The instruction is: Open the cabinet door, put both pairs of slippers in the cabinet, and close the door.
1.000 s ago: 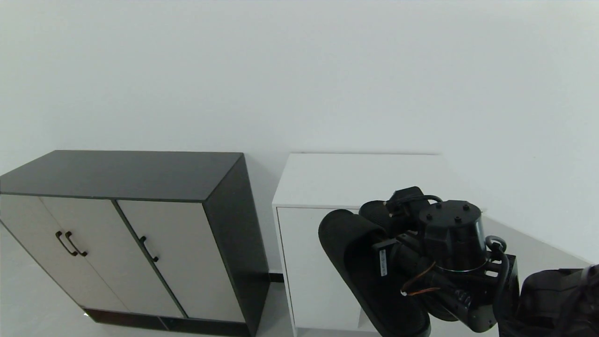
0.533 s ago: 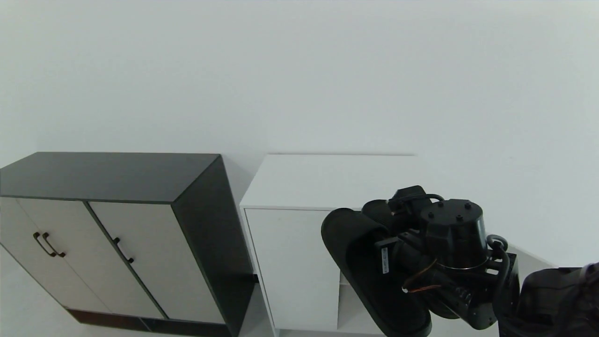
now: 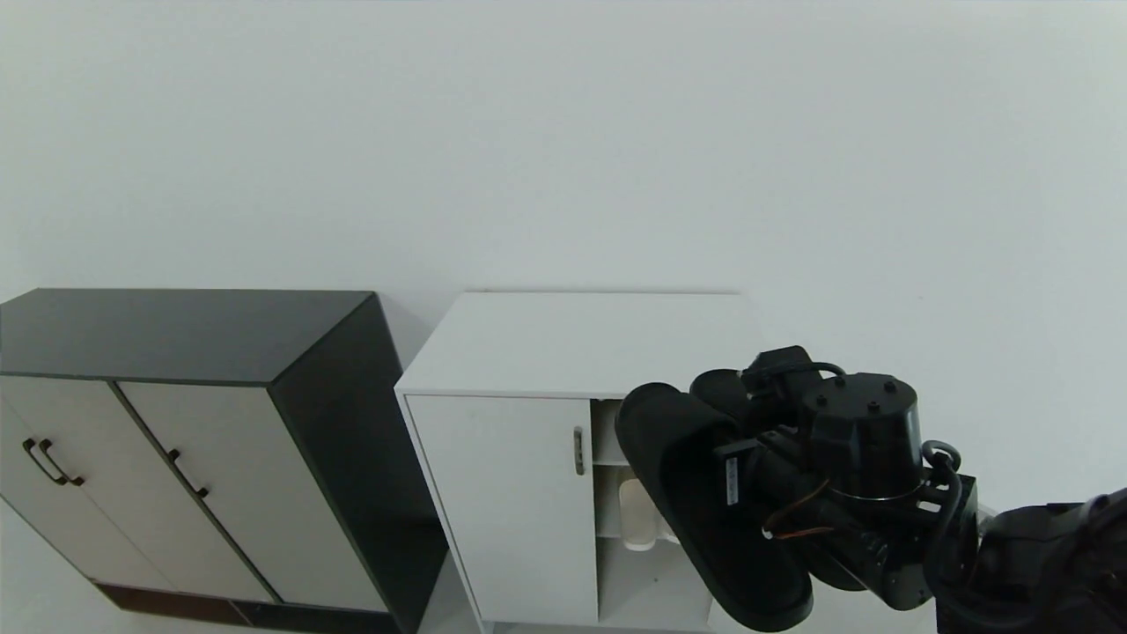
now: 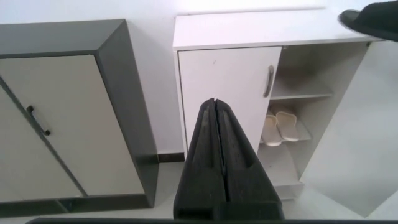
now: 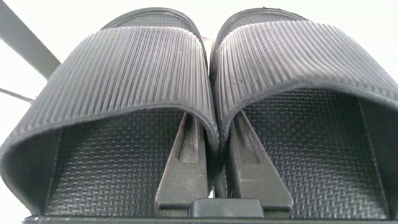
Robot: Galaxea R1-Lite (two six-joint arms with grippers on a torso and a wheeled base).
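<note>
While tight on black slippers [image 3: 704,519], right gripper [image 5: 214,174] near cabinet [image 3: 563,339]

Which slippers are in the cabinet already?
The white slippers: they lie side by side on a shelf in the white cabinet. The black slippers are outside, held by the right gripper.

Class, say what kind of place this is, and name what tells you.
Likely a home entryway, perhaps staged: a white shoe cabinet with pale slippers on its shelf, a dark cabinet beside it, black slippers in the right gripper.
</note>
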